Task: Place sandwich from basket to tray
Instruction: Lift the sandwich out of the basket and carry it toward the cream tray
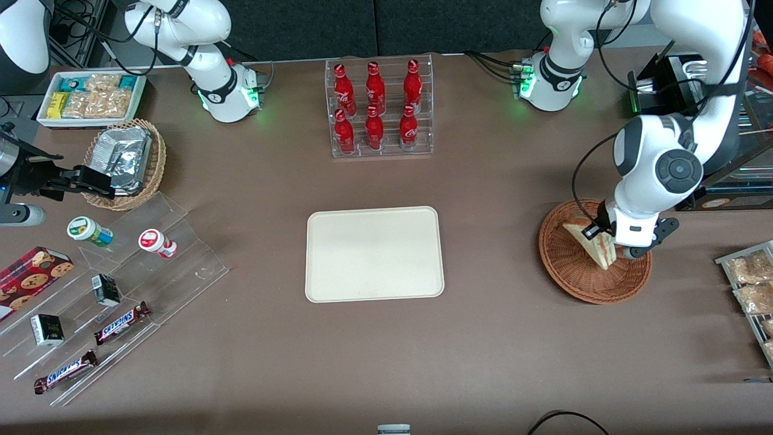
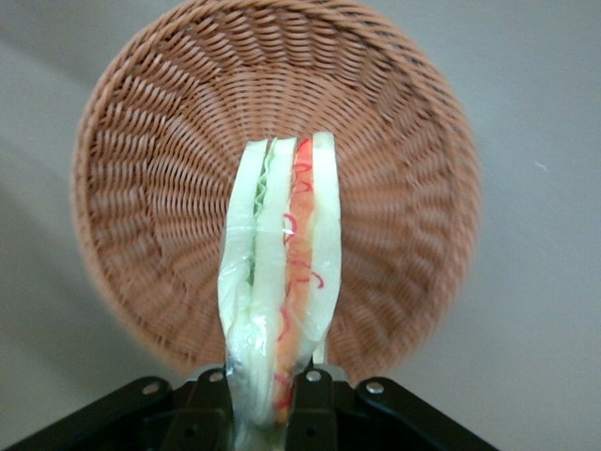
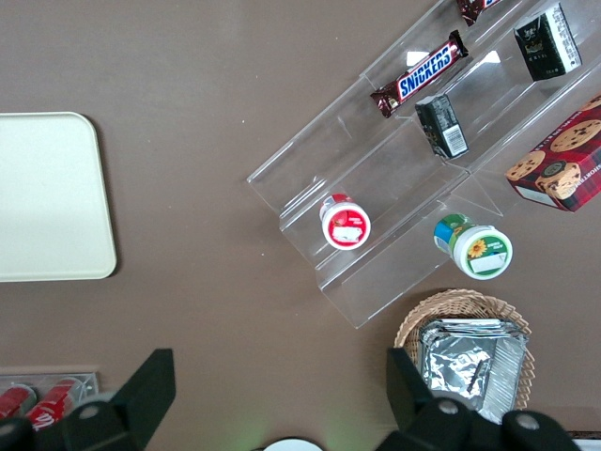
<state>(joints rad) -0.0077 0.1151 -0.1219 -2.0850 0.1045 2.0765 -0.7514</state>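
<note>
The sandwich (image 1: 595, 243), a triangular wedge of white bread with red and green filling, is pinched at one end by the gripper (image 1: 611, 241) above the round reddish-brown wicker basket (image 1: 580, 275). The flat cream tray (image 1: 374, 254) lies mid-table, well apart, toward the parked arm's end.

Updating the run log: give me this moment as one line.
phase: lift | gripper: shut on sandwich, above basket | tray: bare, awaiting sandwich

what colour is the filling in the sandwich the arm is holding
Red and green between white bread, clearest in the left wrist view, where the gripper is shut on the sandwich above the basket.
</note>
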